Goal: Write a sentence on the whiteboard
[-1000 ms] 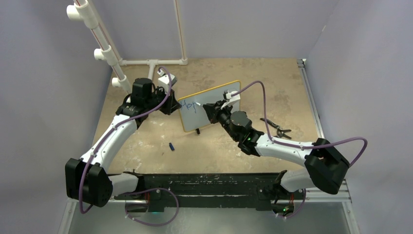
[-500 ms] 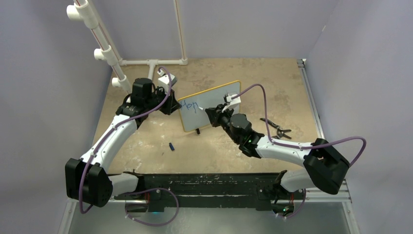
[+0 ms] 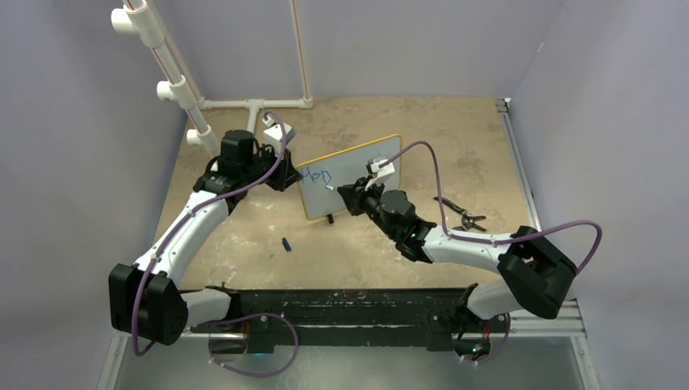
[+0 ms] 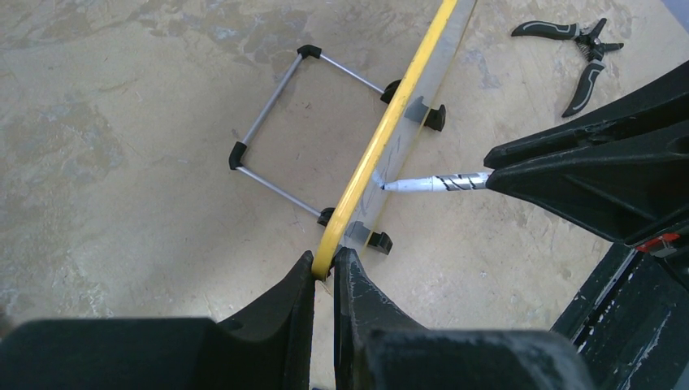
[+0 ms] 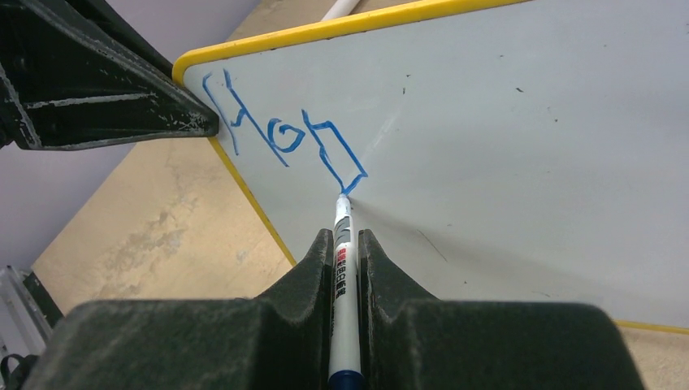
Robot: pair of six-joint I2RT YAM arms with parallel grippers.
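Observation:
The whiteboard (image 3: 353, 165) with its yellow frame stands tilted on the table's middle. My left gripper (image 3: 290, 176) is shut on the board's left edge, its jaws pinching the yellow frame (image 4: 388, 123) at the corner (image 4: 325, 265). My right gripper (image 5: 348, 236) is shut on a white marker (image 5: 343, 260) with its blue tip touching the board (image 5: 520, 138). The tip rests at the bottom of the third letter of the sentence (image 5: 280, 134), which reads "Hop" in blue near the top left corner. From the left wrist view the marker (image 4: 439, 182) meets the board's face side-on.
Black pliers (image 3: 461, 215) lie right of the board. A small blue cap (image 3: 286, 243) lies on the table in front of the left arm. A white pipe frame (image 3: 256, 104) runs along the back and left. The board's wire stand (image 4: 276, 122) props it from behind.
My right gripper slid the marker down and left on the board, adding strokes to the third letter. The left gripper and the board stayed still.

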